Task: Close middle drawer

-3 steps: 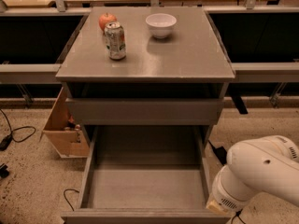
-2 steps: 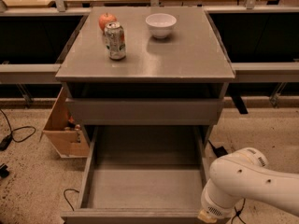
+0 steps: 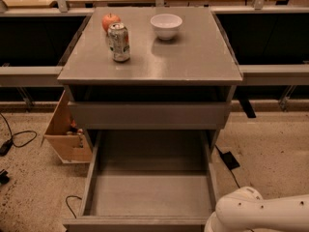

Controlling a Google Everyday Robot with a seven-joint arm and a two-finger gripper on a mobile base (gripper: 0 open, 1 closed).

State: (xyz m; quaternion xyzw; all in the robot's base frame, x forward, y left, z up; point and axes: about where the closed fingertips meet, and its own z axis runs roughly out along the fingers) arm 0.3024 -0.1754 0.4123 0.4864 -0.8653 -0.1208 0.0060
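The middle drawer (image 3: 90,178) is pulled far out of the grey cabinet toward me. It is a wide shallow tray, empty inside, and its low front panel (image 3: 140,223) lies at the bottom edge of the view. Above it, the taller-fronted top drawer (image 3: 149,114) stands slightly open with a dark gap over it. My white arm (image 3: 263,210) shows at the bottom right, beside the drawer's front right corner. My gripper is out of view, below the frame's bottom edge.
On the cabinet top (image 3: 193,57) stand an apple (image 3: 110,20), a drink can (image 3: 119,41) and a white bowl (image 3: 166,25). A cardboard box (image 3: 65,137) sits on the floor to the left. Cables (image 3: 19,137) lie on the left floor and a black block (image 3: 229,159) on the right.
My white arm has moved left and lower in the view, toward the drawer's front right corner. The drawer has not moved.
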